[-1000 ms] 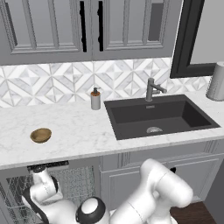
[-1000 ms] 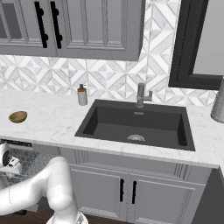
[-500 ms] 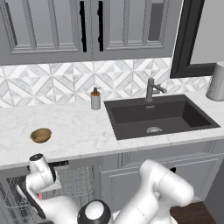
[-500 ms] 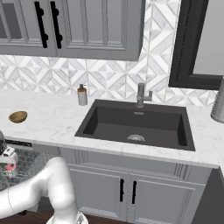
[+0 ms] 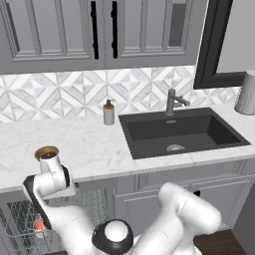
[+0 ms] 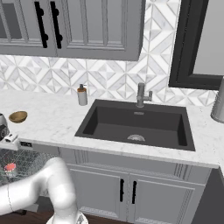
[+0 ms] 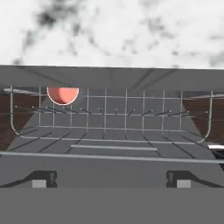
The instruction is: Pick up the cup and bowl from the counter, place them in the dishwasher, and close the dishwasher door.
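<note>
Tool spread and empty above racked cup; best approached squarely over bowl at counter's nine o'clock.

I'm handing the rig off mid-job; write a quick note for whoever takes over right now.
Pincer: open, empty, above the dishwasher's rack.
Cup: in the rack, red inside showing; seen in both base views.
Bowl: on the counter, left of the sink.
Done: cup is in the dishwasher.
Left: pick up the bowl, set it in the rack, close the door.
</note>
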Controlling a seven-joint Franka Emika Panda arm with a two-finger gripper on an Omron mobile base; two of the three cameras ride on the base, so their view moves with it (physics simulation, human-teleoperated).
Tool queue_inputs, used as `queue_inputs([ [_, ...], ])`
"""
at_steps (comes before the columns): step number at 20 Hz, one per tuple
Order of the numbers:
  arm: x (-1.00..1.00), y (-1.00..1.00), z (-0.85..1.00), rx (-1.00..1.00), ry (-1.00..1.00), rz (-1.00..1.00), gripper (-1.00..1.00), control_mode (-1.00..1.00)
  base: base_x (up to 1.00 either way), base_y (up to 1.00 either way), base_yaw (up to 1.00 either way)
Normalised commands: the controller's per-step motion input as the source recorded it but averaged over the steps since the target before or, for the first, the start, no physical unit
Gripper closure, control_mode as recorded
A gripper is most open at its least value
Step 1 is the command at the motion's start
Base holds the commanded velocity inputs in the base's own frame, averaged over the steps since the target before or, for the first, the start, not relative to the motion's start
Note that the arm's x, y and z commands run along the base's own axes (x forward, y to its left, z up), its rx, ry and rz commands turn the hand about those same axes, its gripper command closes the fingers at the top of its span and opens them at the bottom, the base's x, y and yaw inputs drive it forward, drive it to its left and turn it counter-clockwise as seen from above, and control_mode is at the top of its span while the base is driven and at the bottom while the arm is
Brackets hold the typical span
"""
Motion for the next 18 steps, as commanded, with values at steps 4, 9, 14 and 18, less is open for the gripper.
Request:
queue_inputs([
  [4,0.0,-0.39,1.0,0.05,-0.09,-0.13,-1.0,-1.0,0.0,0.0,0.0],
  [9,0.0,-0.24,1.0,0.09,-0.13,-0.18,-1.0,-1.0,0.0,0.0,0.0],
  [14,0.38,-0.18,0.99,0.12,-0.02,-0.24,-1.0,-1.0,0.0,0.0,0.0],
  [18,0.99,-0.16,0.65,0.06,0.17,-0.24,-1.0,-1.0,0.0,0.0,0.0],
])
